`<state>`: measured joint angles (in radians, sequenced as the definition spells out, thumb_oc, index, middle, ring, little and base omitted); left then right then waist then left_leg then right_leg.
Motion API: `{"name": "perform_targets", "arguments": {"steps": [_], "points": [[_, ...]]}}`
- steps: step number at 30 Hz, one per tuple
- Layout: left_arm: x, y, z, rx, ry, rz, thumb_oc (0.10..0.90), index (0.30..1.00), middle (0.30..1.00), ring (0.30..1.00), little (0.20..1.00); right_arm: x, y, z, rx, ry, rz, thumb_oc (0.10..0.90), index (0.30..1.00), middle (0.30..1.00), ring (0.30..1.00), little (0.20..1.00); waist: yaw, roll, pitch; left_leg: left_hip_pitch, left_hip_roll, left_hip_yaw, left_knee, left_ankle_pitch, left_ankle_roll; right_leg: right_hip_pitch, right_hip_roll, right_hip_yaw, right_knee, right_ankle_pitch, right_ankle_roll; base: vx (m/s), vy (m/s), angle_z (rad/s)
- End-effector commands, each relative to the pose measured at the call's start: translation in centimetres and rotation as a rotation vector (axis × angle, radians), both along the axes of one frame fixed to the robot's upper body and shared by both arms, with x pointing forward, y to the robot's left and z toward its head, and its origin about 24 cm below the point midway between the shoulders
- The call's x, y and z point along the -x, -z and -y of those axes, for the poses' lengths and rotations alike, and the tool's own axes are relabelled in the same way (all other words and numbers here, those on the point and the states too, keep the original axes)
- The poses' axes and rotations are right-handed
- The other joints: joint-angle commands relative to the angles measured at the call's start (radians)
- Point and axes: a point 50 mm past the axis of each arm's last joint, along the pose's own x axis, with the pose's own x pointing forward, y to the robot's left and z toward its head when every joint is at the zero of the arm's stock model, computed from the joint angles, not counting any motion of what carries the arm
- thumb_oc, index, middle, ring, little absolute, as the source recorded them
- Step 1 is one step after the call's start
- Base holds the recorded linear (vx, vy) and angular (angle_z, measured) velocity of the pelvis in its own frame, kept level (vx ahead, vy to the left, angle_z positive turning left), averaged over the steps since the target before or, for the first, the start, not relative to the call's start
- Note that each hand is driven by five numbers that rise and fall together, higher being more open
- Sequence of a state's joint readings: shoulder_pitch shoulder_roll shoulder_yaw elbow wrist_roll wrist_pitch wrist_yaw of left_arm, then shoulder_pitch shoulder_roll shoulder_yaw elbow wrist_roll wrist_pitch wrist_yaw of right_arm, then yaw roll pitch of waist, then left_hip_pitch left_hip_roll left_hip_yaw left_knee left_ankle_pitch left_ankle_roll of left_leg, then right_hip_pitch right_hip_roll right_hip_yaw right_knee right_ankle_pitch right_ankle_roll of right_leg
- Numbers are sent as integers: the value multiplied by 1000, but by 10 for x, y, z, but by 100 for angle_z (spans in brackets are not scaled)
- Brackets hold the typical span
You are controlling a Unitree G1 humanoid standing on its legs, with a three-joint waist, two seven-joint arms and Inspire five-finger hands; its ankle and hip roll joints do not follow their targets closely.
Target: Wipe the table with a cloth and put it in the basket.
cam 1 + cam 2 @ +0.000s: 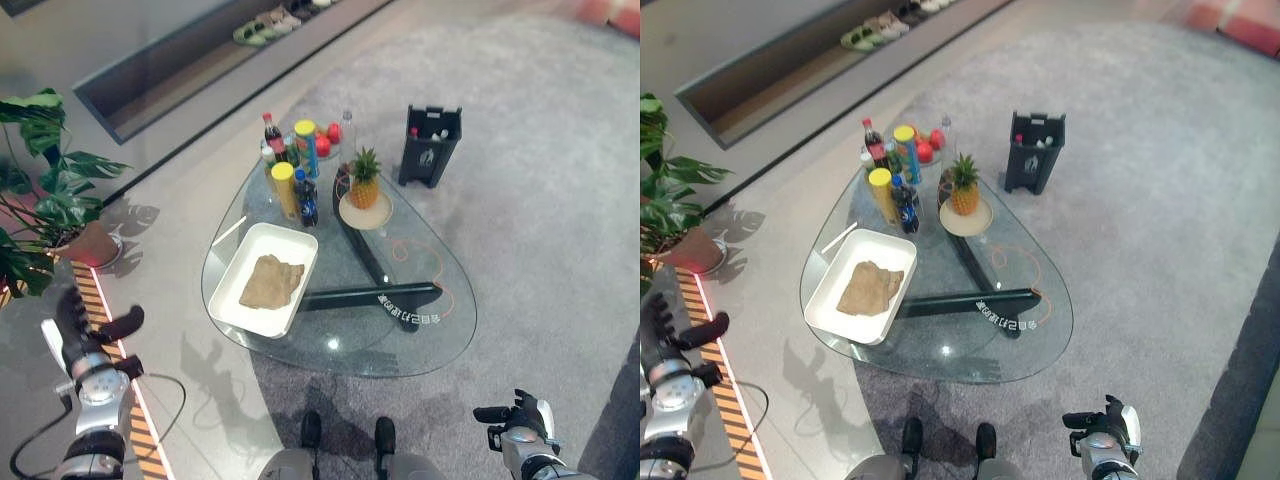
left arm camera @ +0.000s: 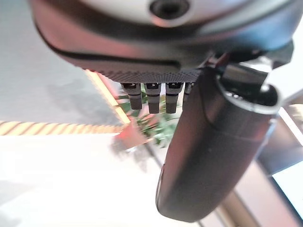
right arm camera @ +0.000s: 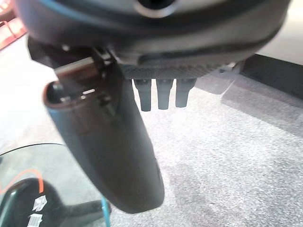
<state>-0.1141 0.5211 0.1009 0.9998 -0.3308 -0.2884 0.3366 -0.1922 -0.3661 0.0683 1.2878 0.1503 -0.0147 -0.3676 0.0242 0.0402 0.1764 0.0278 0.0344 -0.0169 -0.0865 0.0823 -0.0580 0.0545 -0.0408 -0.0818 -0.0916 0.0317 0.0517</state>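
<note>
Your cloth [image 1: 272,281], a tan, crumpled rag, lay inside the white tray [image 1: 231,281] that sat at the left edge of the glass table [image 1: 440,330]. Neither hand was near it. Your left hand [image 1: 88,328] hung off the table's left side over the floor, fingers straight and thumb spread, holding nothing. Your right hand [image 1: 514,412] hovered past the table's near edge, toward its right corner, also loose-fingered and empty; its wrist view showed the thumb out and the fingers extended.

You could have expected the cloth to be light and limp, folding under its own weight and offering no firm edge. The raised folds in its middle looked like the best place to pinch, since the flat margins lay close against the tray floor.

The far end of the table was crowded: bottles [image 1: 306,198], cans [image 1: 284,187] and a pineapple [image 1: 364,180] on a plate. A dark basket [image 1: 430,146] stood on the carpet beyond the table's far edge.
</note>
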Motion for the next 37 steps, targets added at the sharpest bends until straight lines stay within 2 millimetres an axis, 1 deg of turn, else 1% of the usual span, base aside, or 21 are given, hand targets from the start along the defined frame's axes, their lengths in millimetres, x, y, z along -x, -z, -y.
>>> {"name": "perform_targets", "arguments": {"steps": [1,3,4,5,7,8,9,11,12,13,16,19,23,37], "points": [[2,5,-1,-12,95,-73,800,900,900,900,900,28,3,17,36,-17,-112,800,900,900,900,900,8,-18,-71,-1,-49,16,-1,-58,22,-14,-23,-46,48,-7,29,0,0,0],[28,36,13,95,145,-238,800,900,900,900,900,35,8,14,-8,-51,-162,800,900,900,900,900,7,-21,-82,12,-48,21,-1,-62,24,0,-24,-48,44,-9,29,12,16,1],[34,44,16,142,159,-287,800,900,900,900,900,37,10,12,-20,-69,-179,800,900,900,900,900,6,-22,-85,16,-48,22,-1,-64,25,3,-23,-46,45,-9,29,36,32,1],[48,59,27,215,200,-364,800,900,900,900,900,41,13,8,-53,-86,-206,800,900,900,900,900,4,-25,-92,22,-47,25,-1,-66,26,8,-23,-45,42,-10,29,32,22,0],[57,69,37,272,226,-427,800,900,900,900,900,44,16,5,-90,-96,-230,800,900,900,900,900,2,-27,-97,28,-45,27,-1,-70,28,14,-23,-46,40,-11,30,31,22,-1],[71,82,49,355,243,-503,800,900,900,900,900,50,20,1,-122,-113,-269,800,900,900,900,900,1,-28,-103,36,-44,29,-1,-73,31,21,-23,-47,39,-13,30,0,0,0],[71,83,50,357,246,-508,800,900,900,900,900,51,20,1,-123,-115,-269,800,900,900,900,900,1,-28,-104,37,-44,29,-1,-74,31,22,-23,-47,39,-13,31,35,23,-1],[81,94,66,408,302,-592,800,900,900,900,900,58,25,-6,-181,-123,-309,800,900,900,900,900,-2,-32,-111,45,-44,31,-1,-79,33,30,-23,-48,36,-14,31,0,0,0],[82,94,67,415,302,-601,800,900,900,900,900,58,25,-6,-184,-124,-311,800,900,900,900,900,-2,-32,-111,45,-44,31,-1,-79,33,30,-23,-47,36,-14,31,30,8,-1],[91,102,78,441,338,-682,800,900,900,900,900,64,30,-15,-240,-147,-348,800,900,900,900,900,-6,-35,-115,52,-42,37,-1,-82,34,34,-24,-47,36,-14,32,0,0,0],[97,108,90,469,377,-753,800,900,900,900,900,70,36,-26,-279,-176,-387,800,900,900,900,900,-12,-38,-121,62,-41,40,-1,-89,35,38,-24,-43,35,-13,32,41,7,-3],[101,111,96,488,402,-797,800,900,900,900,900,72,38,-32,-299,-199,-414,800,900,900,900,900,-17,-40,-123,68,-41,44,-1,-92,37,40,-23,-37,34,-12,33,34,7,-1],[102,113,102,497,440,-822,800,900,900,900,900,75,40,-36,-321,-203,-433,800,900,900,900,900,-22,-39,-122,75,-39,49,-1,-96,39,46,-23,-33,30,-9,34,15,0,-2],[98,114,106,499,439,-803,800,900,900,900,900,76,41,-40,-343,-227,-457,800,900,900,900,900,-24,-41,-121,76,-35,48,-1,-97,42,46,-22,-22,27,-7,32,0,0,0]]}}
